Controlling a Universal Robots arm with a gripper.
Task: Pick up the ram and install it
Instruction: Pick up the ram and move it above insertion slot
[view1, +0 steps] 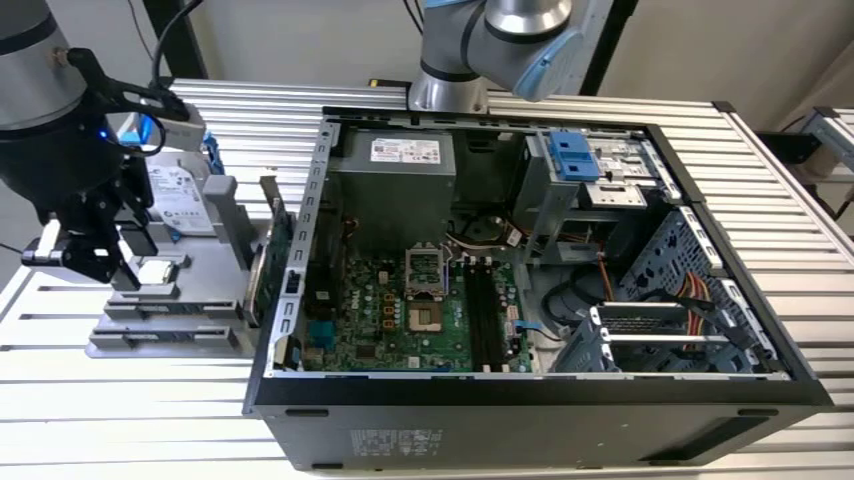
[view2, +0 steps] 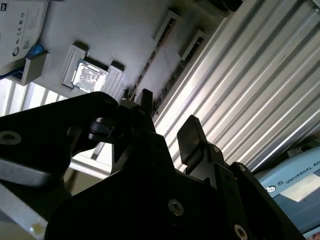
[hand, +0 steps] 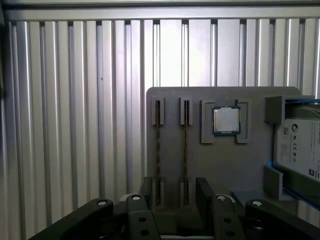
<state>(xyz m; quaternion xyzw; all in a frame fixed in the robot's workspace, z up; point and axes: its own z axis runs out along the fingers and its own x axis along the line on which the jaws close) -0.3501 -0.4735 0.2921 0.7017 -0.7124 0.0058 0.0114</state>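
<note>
A grey holder (view2: 125, 30) is seen lying on the ribbed metal bench (view2: 260, 75). Two ram sticks (view2: 150, 62) are held on edge in slots along the side of the holder nearest the bare ribs. A processor (view2: 90, 77) is seated in a pocket of the holder just beside those slots, and a hard drive (view2: 17, 25) is propped on the holder beyond the processor. The black jaws are held apart over the holder's slotted side, with nothing gripped between them.
</note>
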